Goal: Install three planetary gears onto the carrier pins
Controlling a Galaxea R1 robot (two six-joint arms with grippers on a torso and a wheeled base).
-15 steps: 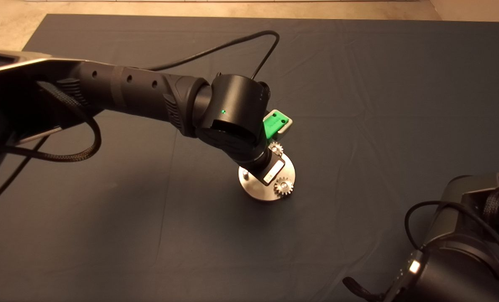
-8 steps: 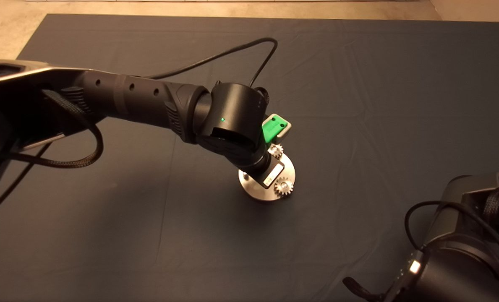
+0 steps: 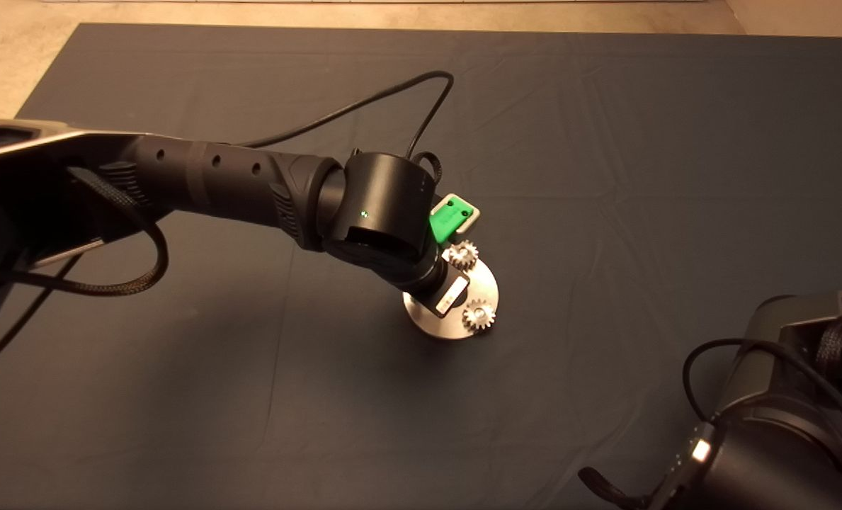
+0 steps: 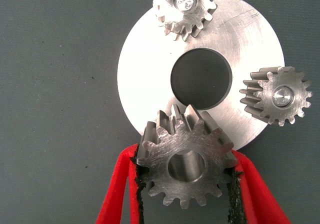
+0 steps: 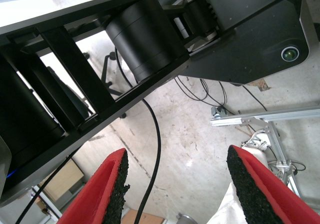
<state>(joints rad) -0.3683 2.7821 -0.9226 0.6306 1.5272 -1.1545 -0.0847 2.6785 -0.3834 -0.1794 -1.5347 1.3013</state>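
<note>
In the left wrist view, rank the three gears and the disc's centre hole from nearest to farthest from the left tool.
1. Held gear, between the left tool's fingers.
2. Centre hole, mid-disc.
3. Gear on the disc's edge.
4. Gear at the far rim.

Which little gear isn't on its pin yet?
The gear gripped in the left gripper. Its bore is empty; the other two gears have pins showing.

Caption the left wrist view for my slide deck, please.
Left gripper holds third planetary gear at the disc; two gears sit on pins.

Head camera overhead — left wrist close above the same disc point(image 4: 150, 74)
</note>
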